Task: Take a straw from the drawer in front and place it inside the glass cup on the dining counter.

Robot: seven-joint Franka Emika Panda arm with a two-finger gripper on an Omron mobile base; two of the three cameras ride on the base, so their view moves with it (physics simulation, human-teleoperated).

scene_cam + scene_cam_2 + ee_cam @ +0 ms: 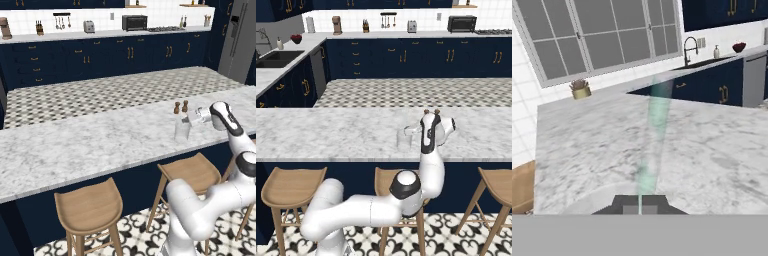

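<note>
The straw (654,135) sits pinched between our hand's (640,202) closed fingertips, running straight out from them as a pale blurred streak over the marble table (75,145). From the base, our hand (192,116) hovers just beside the cup (182,129), which stands on the table. Two brown shakers (180,107) stand just behind it.

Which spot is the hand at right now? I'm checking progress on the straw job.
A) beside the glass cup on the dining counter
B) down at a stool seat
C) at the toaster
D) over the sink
A: the hand hangs over the dining counter, right beside the glass cup and near the shakers.
</note>
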